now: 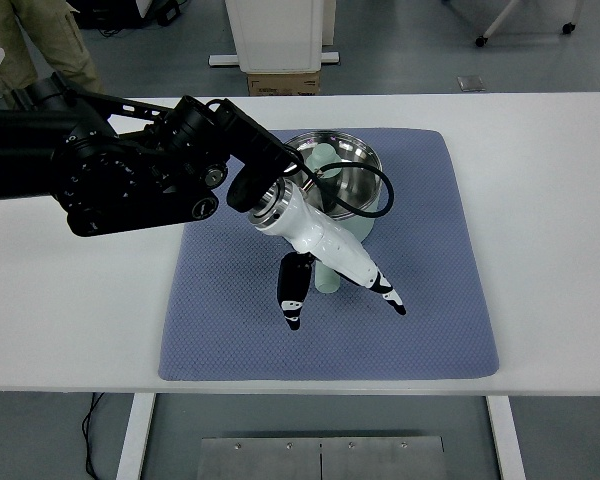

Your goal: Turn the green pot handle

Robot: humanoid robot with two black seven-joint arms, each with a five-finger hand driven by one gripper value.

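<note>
I note the pale green pot with a steel-lined bowl [355,185] standing on the blue-grey textured mat [230,320], its stubby green handle [326,275] pointing toward the table's near edge. My left hand [325,255] hangs over that handle, fingers [294,300] spread downward either side, gripping nothing that I can see. I judge this placement brackets the handle so a sideways sweep can turn it. The right arm is out of view.
</note>
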